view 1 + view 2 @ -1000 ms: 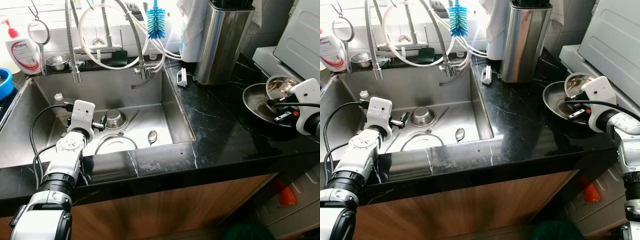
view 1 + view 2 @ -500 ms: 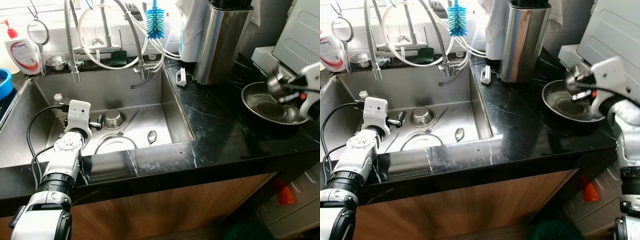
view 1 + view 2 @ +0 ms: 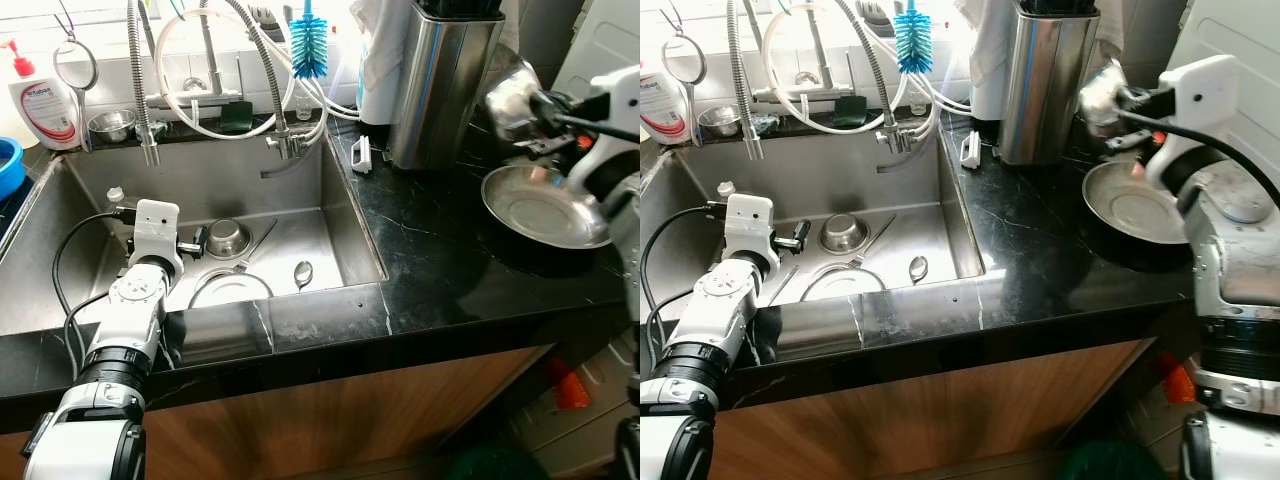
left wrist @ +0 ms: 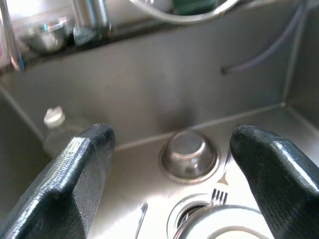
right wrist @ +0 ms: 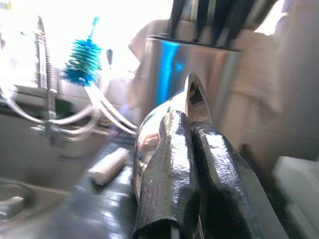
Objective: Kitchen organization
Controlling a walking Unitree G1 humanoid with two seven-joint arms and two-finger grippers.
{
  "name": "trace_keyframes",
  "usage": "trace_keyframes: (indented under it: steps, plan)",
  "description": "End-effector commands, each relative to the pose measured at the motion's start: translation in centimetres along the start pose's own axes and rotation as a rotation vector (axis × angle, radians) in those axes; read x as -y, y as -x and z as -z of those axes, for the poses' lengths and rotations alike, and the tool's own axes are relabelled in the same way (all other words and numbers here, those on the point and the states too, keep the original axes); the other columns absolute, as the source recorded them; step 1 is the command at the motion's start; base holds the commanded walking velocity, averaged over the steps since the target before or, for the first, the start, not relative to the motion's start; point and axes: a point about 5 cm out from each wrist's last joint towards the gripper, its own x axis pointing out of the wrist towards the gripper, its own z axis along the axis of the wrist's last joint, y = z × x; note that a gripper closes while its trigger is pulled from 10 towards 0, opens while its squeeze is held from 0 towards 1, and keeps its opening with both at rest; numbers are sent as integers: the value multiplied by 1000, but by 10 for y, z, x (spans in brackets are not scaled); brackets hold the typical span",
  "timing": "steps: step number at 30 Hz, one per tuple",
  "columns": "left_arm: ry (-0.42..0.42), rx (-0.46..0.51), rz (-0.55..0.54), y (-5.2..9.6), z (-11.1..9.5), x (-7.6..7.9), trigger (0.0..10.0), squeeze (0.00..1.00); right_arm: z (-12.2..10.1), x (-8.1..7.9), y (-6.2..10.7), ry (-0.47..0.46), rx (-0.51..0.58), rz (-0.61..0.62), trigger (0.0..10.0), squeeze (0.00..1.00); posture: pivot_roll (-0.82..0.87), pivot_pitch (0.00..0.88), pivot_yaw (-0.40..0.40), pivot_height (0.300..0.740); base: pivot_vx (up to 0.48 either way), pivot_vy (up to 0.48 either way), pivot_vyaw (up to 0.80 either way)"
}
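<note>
My right gripper is shut on the rim of a small steel bowl, held tilted in the air beside the steel knife block. In the right wrist view the fingers pinch the bowl's rim. Below it a wide steel dish rests on the black counter. My left gripper is held open over the sink, at about counter height, facing an upturned small steel bowl. A white plate, a fork and a spoon lie on the sink floor.
Faucet hoses and a blue bottle brush hang over the sink's back. A soap bottle and a blue bowl stand at the left. A small plastic bottle lies in the sink. A white appliance sits far right.
My right gripper has lifted the small steel bowl out of the wide dish and carried it up and left toward the knife block. The left arm has hardly moved.
</note>
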Motion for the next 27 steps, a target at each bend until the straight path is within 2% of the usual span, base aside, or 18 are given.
trace_keyframes:
  steps: [1,3,5,6,8,15,22,25,27]
  plan:
    - [3,40,24,1,-4,4,10000,0,-3,-7,-7,-80,34,-26,10000,0,-1,10,0,740,0,0,0]
    - [-2,51,25,2,-6,6,10000,0,1,-16,-14,-188,49,-62,10000,0,2,9,-1,740,0,0,0]
    - [-11,68,27,2,-8,6,10000,0,4,-28,-23,-250,61,-113,10000,0,5,8,-2,740,0,0,0]
    - [-11,68,27,2,-8,6,10000,0,4,-28,-23,-250,61,-113,10000,0,5,8,-2,740,0,0,0]
    - [-7,80,16,2,-10,4,10000,0,5,-44,-36,-320,70,-166,10000,0,9,4,-5,740,0,0,0]
    - [-11,84,8,3,-10,1,10000,0,11,-61,-50,-366,47,-214,10000,0,23,5,-15,740,0,0,0]
    - [-8,79,5,5,-7,1,10000,0,7,-66,-55,-394,71,-234,10000,0,17,7,-17,740,0,0,0]
    - [-11,79,13,5,-7,5,10000,0,9,-74,-61,-519,53,-282,10000,0,18,6,-21,740,0,0,0]
    - [-12,80,13,5,-7,5,10000,0,11,-79,-63,-519,37,-318,10000,0,21,4,-24,740,0,0,0]
